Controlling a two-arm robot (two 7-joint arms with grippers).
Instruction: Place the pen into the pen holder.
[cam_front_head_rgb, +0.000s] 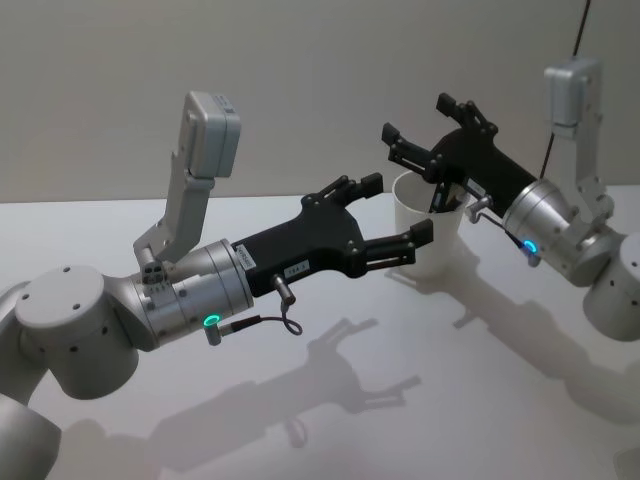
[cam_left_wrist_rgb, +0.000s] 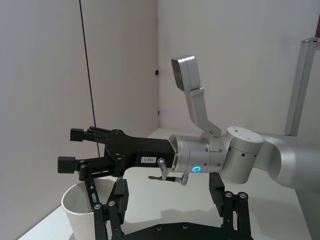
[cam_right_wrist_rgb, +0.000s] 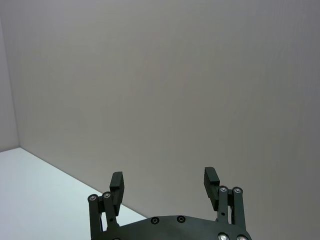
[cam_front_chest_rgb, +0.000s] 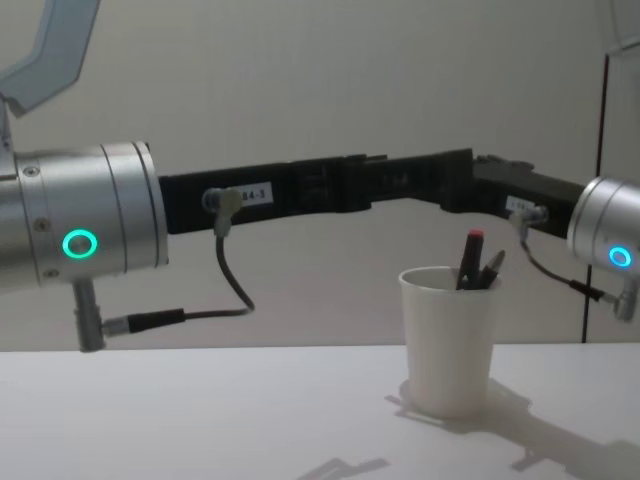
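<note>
Toward the bench's (cam_front_head_rgb: 120, 215) far edge, pens (cam_front_chest_rgb: 470, 260) stand in the cup (cam_front_chest_rgb: 447, 340); both end effectors, left (cam_front_head_rgb: 400, 215) and right (cam_front_head_rgb: 418, 122), hover open above.

I see the pen holder, a plain white tapered paper cup with a rolled rim (cam_front_chest_rgb: 447, 340), standing upright on the white table, toward my right side. Inside it, dark pens (cam_front_chest_rgb: 478, 262) stand leaning against the right-hand part of the rim as the chest view shows it, their tops poking up above it; one has a red tip, another ends in a grey clip. From the head view I see them as dark shafts inside the cup's mouth.
</note>
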